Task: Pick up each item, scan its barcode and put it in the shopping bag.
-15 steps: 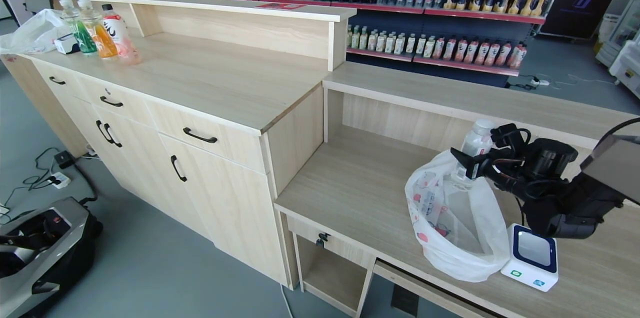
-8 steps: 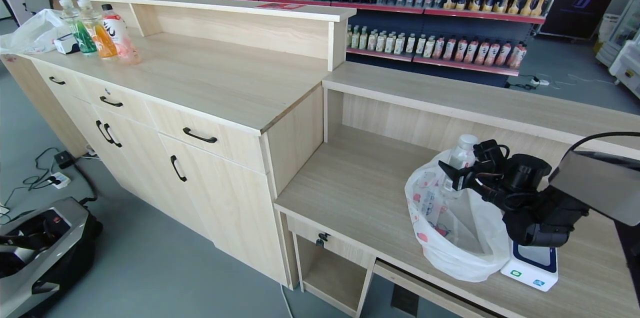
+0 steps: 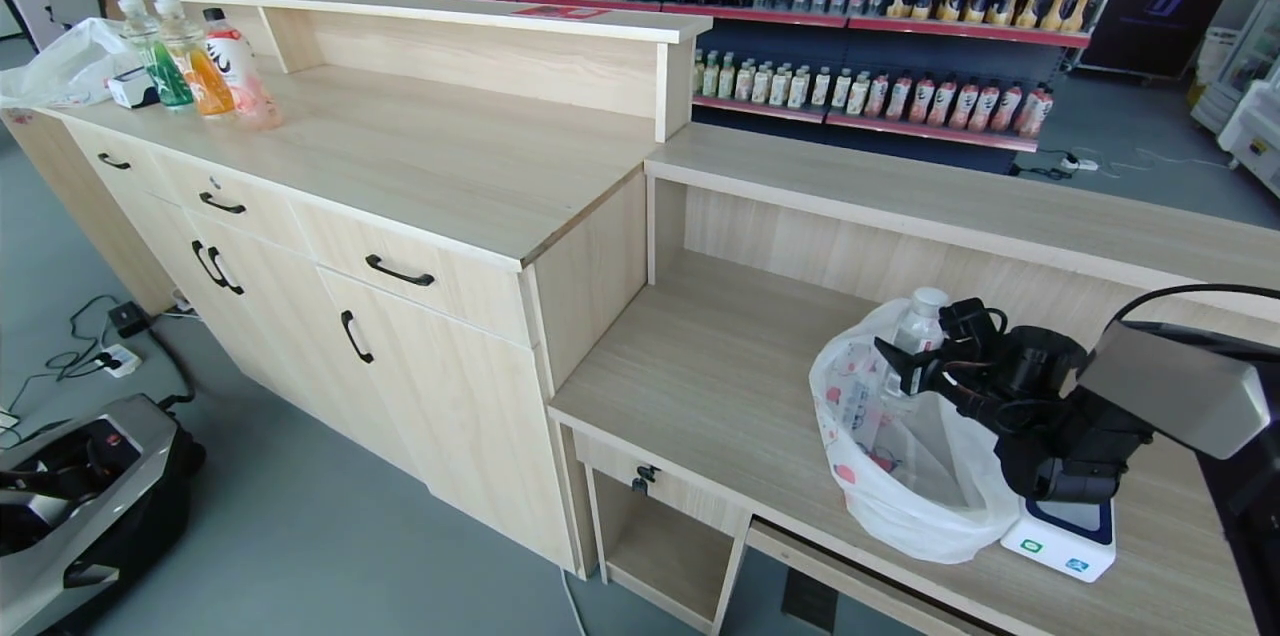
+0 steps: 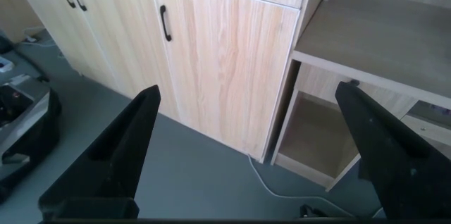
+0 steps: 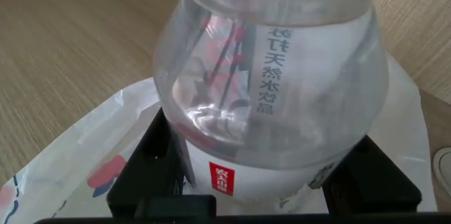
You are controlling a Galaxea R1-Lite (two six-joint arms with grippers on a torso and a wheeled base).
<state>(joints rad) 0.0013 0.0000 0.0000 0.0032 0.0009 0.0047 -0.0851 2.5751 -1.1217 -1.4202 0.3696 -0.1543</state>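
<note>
Grey boxy right forearm point(image 3: 1170, 386), black wrist point(image 3: 1040, 368) with looped cables point(image 3: 985, 399) — black right tool point(image 3: 905, 368), left tool point(image 4: 246, 155) with flat black fingers point(image 4: 113, 157).

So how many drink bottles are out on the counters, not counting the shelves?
4. Three stand together on the tall counter: green bottle, orange bottle, pink bottle. The right gripper holds a clear bottle partly inside the shopping bag, which may hide more.

Wooden counter point(image 3: 450, 166) stands before stocked drink shelves point(image 3: 860, 21).

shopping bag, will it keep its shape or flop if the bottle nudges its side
Probably floppy: the shopping bag is thin, wrinkled plastic slumped on the counter. Likely light, so the bottle could dent its wall or slide it.
</note>
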